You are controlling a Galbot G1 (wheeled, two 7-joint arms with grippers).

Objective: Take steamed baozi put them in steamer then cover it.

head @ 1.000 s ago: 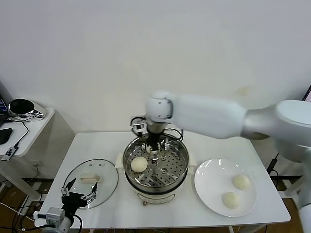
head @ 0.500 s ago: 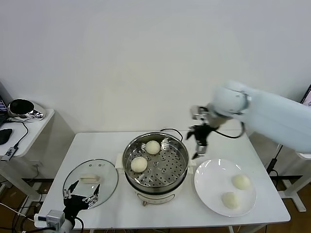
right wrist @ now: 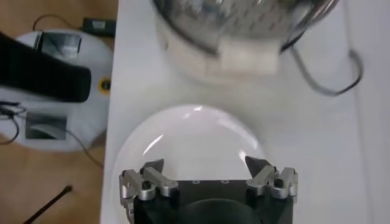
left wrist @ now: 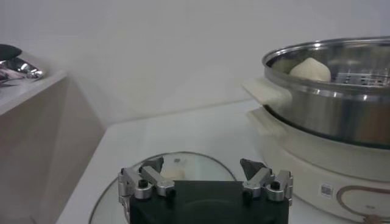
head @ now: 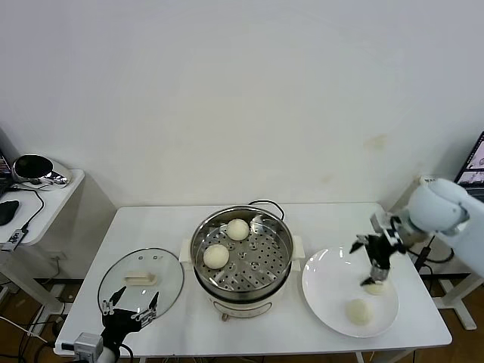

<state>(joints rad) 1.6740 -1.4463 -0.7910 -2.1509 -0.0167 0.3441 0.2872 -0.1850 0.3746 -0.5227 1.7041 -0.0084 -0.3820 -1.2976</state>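
Two pale cream-white round baozi (head: 228,242) already sit on the perforated tray of the shiny stainless-steel steamer pot (head: 242,254) on its white electric base, one toward the back, one toward the robot's left. Two more wait on the flat white round plate (head: 328,287) beside the pot: the far bun (head: 375,287) near the plate's outer edge and the near bun (head: 358,311) toward the front rim.

Your right gripper (head: 376,263) hangs directly over the far bun, fingers spread and holding nothing; the right wrist view shows its two tips apart above the plate. The bun lies well beneath those tips, so the coming move is probably a long descent. Being round, it has no long axis, so you need not turn the wrist.

Your left gripper (head: 130,308) is parked at the table's front edge by the round clear glass lid with the cream handle (head: 141,281), fingers open and empty. It is much the nearer arm for the cover later.
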